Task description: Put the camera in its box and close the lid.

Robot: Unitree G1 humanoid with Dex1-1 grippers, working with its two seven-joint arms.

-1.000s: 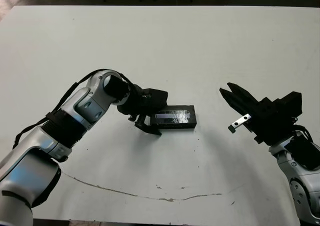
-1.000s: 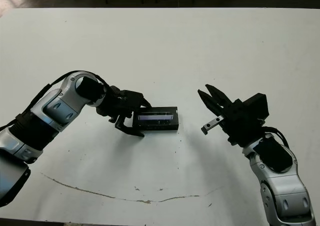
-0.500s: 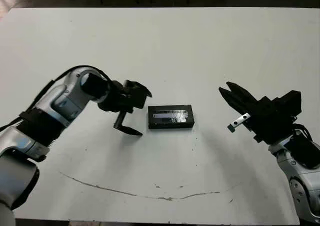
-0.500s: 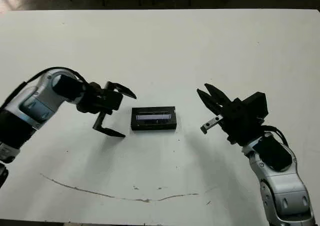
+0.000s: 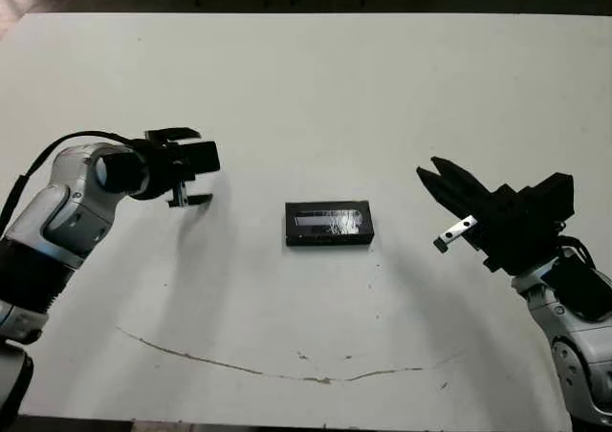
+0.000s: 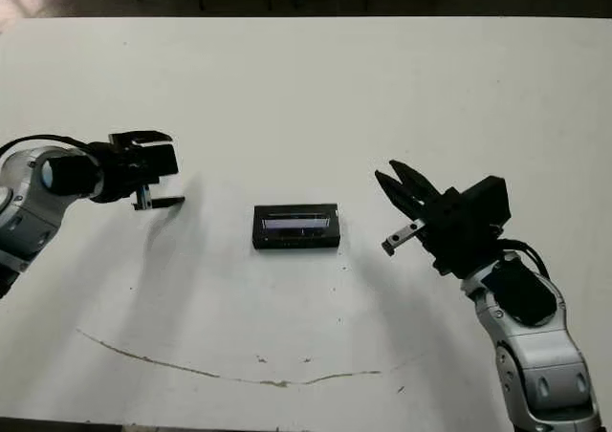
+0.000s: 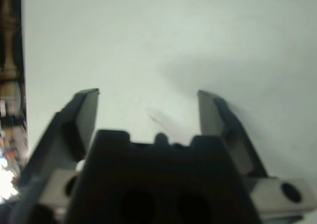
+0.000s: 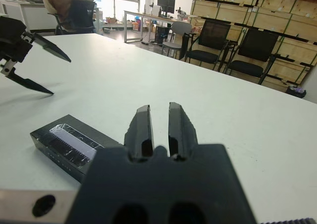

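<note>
You see a white table [image 5: 316, 88], bare over most of its top, with a thin brown crack-like line [image 5: 287, 370] running along its near side. The box [image 5: 328, 224] sits near the middle of the table with the lid [image 5: 329, 221] on it, the silvery strip facing up; the camera cannot be seen. Your left gripper [image 5: 189, 167] hangs well to the left of the box, fingers spread and holding nothing. Your right gripper [image 5: 438, 176] sits well to the right, fingers nearly together, also holding nothing. Past the far edge, the right wrist view shows you black chairs [image 8: 214, 40], desks and stacked wooden crates [image 8: 233, 8].
</note>
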